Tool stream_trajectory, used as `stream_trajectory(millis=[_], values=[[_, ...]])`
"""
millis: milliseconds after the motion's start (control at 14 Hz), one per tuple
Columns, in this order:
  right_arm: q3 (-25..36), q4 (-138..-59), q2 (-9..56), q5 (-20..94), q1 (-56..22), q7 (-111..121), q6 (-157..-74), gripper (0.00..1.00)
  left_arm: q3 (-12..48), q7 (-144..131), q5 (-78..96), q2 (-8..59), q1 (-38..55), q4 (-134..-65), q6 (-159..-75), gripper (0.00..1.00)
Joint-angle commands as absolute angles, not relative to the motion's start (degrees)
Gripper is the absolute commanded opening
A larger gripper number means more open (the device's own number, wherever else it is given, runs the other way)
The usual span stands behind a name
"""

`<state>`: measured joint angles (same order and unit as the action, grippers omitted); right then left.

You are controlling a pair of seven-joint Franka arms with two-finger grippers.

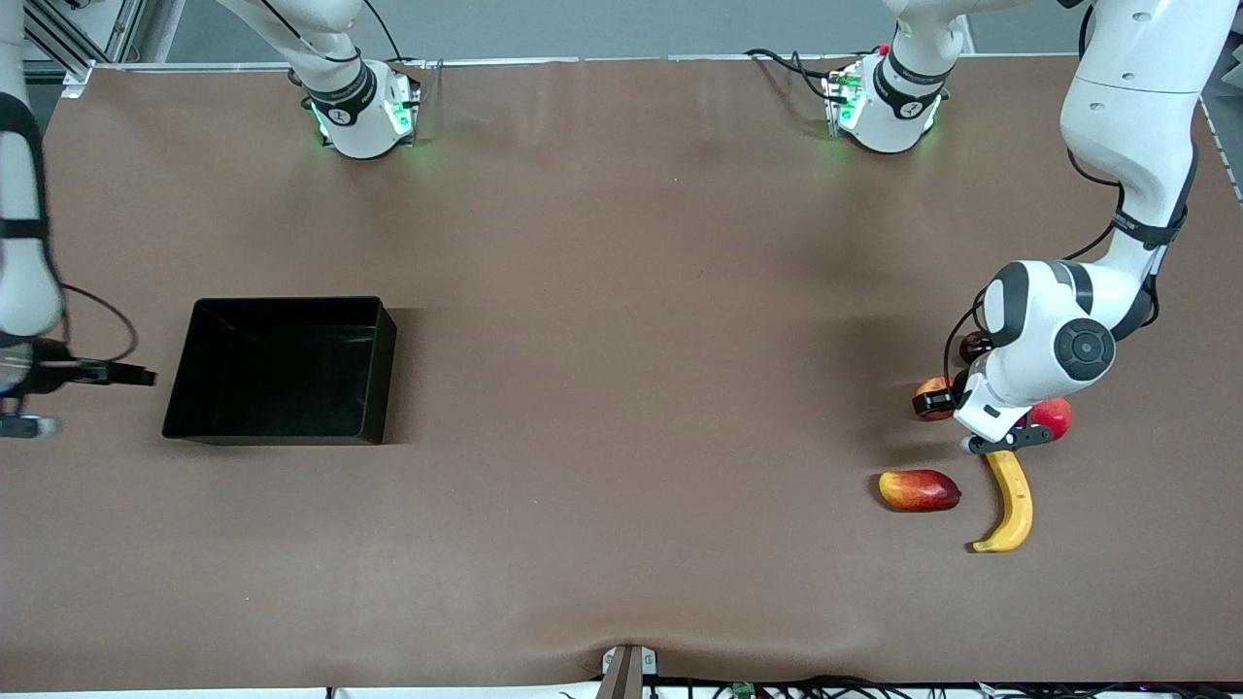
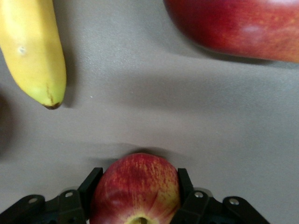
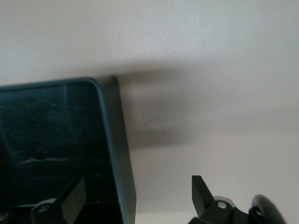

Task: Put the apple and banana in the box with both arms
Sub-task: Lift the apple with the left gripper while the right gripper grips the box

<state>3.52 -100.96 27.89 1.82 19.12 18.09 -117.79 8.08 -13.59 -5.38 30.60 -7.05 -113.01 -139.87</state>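
Up front, the left gripper [image 1: 1005, 442] sits low near the table's left-arm end, beside the banana [image 1: 1010, 503]; the box [image 1: 282, 369] lies toward the right-arm end. Left wrist: fingers [image 2: 91, 186] clasp the apple [image 2: 136, 189]. Right wrist: the right gripper [image 3: 135, 196] is spread wide over the box's wall [image 3: 122, 158].

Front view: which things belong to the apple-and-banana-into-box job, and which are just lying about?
Job:
apple, gripped by the left gripper
banana, beside it
box, toward the right arm's end
right gripper, open, moving by the box

Lying about:
oblong red-yellow fruit
round red fruit
dark round fruit
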Motion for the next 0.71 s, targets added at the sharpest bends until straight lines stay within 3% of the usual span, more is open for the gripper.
stream_trajectory(millis=[0, 71, 286, 357, 643], values=[[2.5, -109.3, 26.4, 2.4, 20.2, 19.1, -124.4, 1.0, 8.3, -15.7, -6.4, 27.9, -5.5, -112.4, -136.2, 0.0], [2.4, -111.2, 26.3, 2.5, 20.1, 19.1, -126.3, 1.0, 8.3, -15.7, -6.4, 26.6, -4.9, -112.2, -135.4, 0.0], [2.4, -112.0, 26.3, 4.9, 20.3, 19.1, -126.6, 0.17, 8.4, -16.6, -6.3, 22.4, -4.0, -111.0, -132.6, 0.0], [2.4, -112.0, 26.3, 5.1, 20.7, 19.1, -126.6, 0.06, 8.4, -16.7, -6.3, 21.4, -4.0, -110.0, -130.3, 0.0], [2.2, -112.0, 24.8, 5.2, 20.4, 19.2, -124.9, 0.0, 8.9, -16.1, -6.4, 17.2, -4.1, -105.6, -120.6, 0.0]])
